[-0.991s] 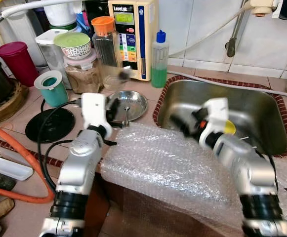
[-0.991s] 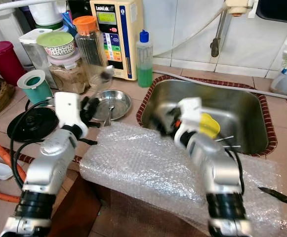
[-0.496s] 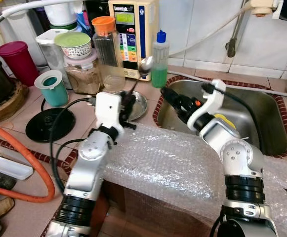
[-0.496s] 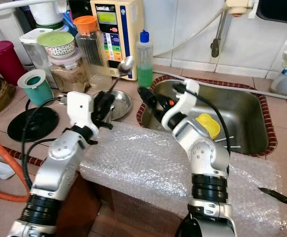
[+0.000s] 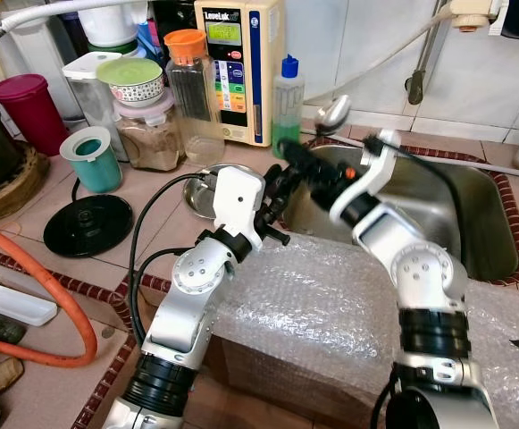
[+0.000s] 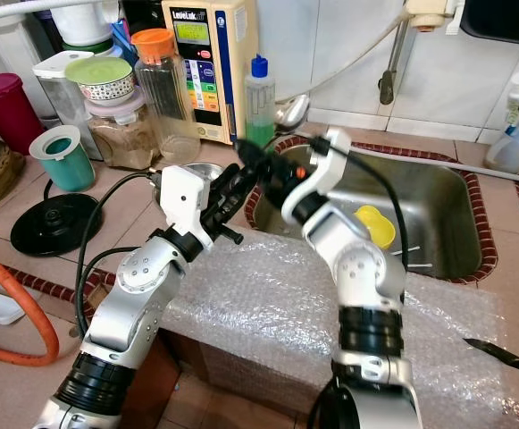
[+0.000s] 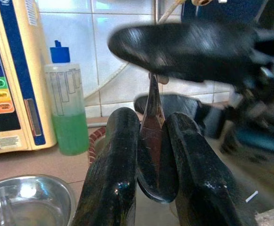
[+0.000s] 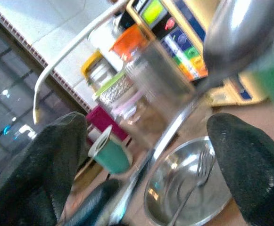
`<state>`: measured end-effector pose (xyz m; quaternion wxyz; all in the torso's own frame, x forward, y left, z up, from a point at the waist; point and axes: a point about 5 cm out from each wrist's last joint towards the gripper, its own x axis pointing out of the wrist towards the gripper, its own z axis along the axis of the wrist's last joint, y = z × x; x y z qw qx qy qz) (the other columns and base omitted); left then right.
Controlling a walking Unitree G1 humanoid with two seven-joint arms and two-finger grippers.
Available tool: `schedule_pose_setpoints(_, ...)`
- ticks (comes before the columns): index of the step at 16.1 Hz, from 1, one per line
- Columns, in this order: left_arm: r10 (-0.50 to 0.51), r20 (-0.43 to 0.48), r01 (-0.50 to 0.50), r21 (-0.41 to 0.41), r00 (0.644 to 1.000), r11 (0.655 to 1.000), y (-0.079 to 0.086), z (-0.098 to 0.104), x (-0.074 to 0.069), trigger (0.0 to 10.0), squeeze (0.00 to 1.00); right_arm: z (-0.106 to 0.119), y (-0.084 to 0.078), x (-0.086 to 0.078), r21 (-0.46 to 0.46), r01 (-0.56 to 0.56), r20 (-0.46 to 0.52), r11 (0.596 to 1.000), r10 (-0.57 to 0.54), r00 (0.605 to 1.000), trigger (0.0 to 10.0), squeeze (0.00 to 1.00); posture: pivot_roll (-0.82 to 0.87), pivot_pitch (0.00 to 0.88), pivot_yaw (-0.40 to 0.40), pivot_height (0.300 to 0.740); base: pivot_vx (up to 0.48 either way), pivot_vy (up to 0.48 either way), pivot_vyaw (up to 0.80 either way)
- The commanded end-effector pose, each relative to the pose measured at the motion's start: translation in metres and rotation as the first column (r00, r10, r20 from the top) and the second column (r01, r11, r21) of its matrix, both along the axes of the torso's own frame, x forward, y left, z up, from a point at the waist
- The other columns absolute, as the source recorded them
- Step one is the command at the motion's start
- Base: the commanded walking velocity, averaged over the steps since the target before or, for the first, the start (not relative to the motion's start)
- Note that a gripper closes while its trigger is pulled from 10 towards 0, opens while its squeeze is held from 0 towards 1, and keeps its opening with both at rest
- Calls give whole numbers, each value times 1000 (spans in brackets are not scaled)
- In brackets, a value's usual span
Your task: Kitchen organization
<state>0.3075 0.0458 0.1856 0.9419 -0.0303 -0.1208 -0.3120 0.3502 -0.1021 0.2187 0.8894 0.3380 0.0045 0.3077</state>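
Note:
My left gripper is shut on the handle of a metal spoon, whose bowl points up beside the sink's back left corner. In the left wrist view the handle sits pinched between both black fingers. Reaching in from the sink side, my right gripper is open, with its fingers on either side of the spoon handle, not touching it. A round metal dish with a fork in it lies on the counter behind the grippers.
Bubble wrap covers the counter's front edge. Jars, a green soap bottle and a water unit line the back wall. A teal cup, a black lid and an orange hose are at left. A knife lies far right.
My left gripper has carried the spoon rightward from over the metal dish to the sink's corner. My right gripper rose from above the sink's front left edge and came to straddle the spoon handle.

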Motion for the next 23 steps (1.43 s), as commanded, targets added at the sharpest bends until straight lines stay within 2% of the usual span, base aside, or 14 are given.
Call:
schedule_pose_setpoints(1, -15, 53, 16, -4, 998, 1000, -2, 12, -1, 0, 0, 5, -3, 4, -14, 35, 13, 999, -35, 999, 3608, 0, -16, 0, 59, 740, 0, 0, 0)
schedule_pose_setpoints(2, -19, 57, 20, -7, 998, 1000, -2, 13, -1, 0, 0, 6, -8, 8, -1, 71, 6, 997, -71, 997, 0, 0, -13, 0, 58, 740, 0, 0, 0)
schedule_pose_setpoints(6, -28, 62, 30, -18, 998, 999, -2, 14, -3, 0, 0, 3, -16, 13, 9, 134, -42, 991, -133, 990, 0, 0, -13, 0, 55, 740, 0, 0, 0)
schedule_pose_setpoints(9, -34, 62, 36, -21, 997, 999, -3, 14, -4, 0, 0, -4, -16, 16, 5, 142, -78, 990, -141, 987, 0, 0, -13, 0, 55, 740, 0, 0, 0)
schedule_pose_setpoints(14, -44, 66, 46, -24, 997, 999, -5, 14, -4, 0, 0, 1, -5, 12, 43, 55, -66, 998, -52, 996, 0, 0, -16, 0, 53, 740, 0, 0, 0)
schedule_pose_setpoints(21, -36, 57, 37, -23, 998, 999, -5, 11, -3, 0, 0, 4, -3, 9, 57, 13, -46, 998, -10, 999, 0, 0, -21, 0, 50, 740, 0, 0, 0)
schedule_pose_setpoints(22, -34, 55, 35, -21, 998, 999, -4, 10, -3, 1765, 0, 4, -5, 10, 56, 26, -48, 998, -23, 999, 0, 0, -21, 0, 50, 740, 0, 0, 0)
schedule_pose_setpoints(23, -34, 55, 35, -21, 998, 999, -4, 10, -3, 1765, 0, 4, -5, 10, 56, 26, -48, 998, -23, 999, 0, 0, -21, 0, 50, 740, 0, 0, 0)
